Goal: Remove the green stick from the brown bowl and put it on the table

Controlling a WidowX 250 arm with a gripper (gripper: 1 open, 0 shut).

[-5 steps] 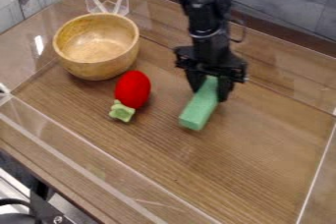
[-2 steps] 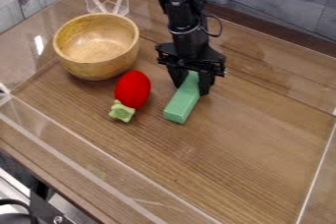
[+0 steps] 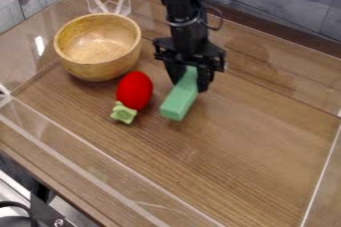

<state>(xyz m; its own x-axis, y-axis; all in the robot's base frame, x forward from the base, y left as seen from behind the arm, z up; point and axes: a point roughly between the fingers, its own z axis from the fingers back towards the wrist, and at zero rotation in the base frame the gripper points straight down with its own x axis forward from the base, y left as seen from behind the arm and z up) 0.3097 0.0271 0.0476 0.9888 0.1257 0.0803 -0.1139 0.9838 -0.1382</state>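
The mint-green green stick (image 3: 180, 100) hangs tilted just right of the red toy, its lower end close to the table (image 3: 240, 161). My gripper (image 3: 188, 73) points straight down and is shut on the stick's upper end, black fingers on either side. The brown bowl (image 3: 98, 45) stands at the back left with a pale inside and nothing in it, well apart from the gripper. Whether the stick's lower end touches the wood I cannot tell.
A red strawberry toy (image 3: 134, 88) with a small green stem piece (image 3: 124, 114) lies between bowl and stick, close to the stick's left side. Low clear acrylic walls (image 3: 80, 176) run round the tabletop's edge.
The gripper has carried the green stick leftward and slightly up, from the middle right toward the strawberry toy. Bowl and strawberry have not moved.
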